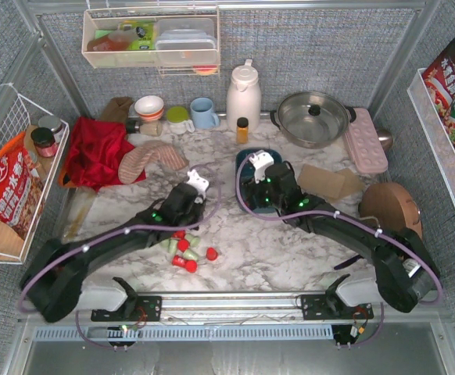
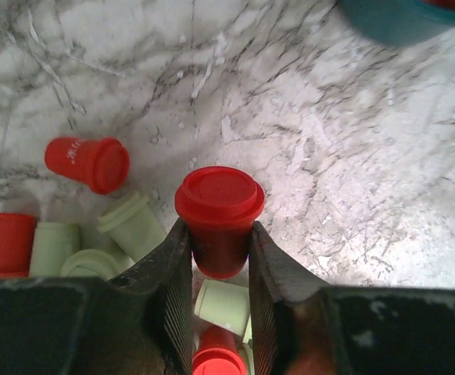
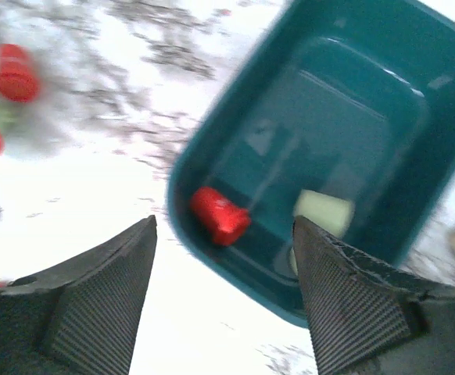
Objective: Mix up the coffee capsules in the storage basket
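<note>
My left gripper is shut on a bright red capsule and holds it just above a pile of loose red and mint capsules on the marble table. In the left wrist view the pile shows a red capsule and a mint one. The dark teal storage basket lies mid-table, mostly hidden under my right arm. My right gripper is open and empty above its near rim. Inside lie a red capsule and a mint one.
Behind the basket stand a white thermos, a steel pot, a blue mug and a pink tray. A red cloth and a mitt lie back left. A wire basket hangs left, and a wooden disc lies right.
</note>
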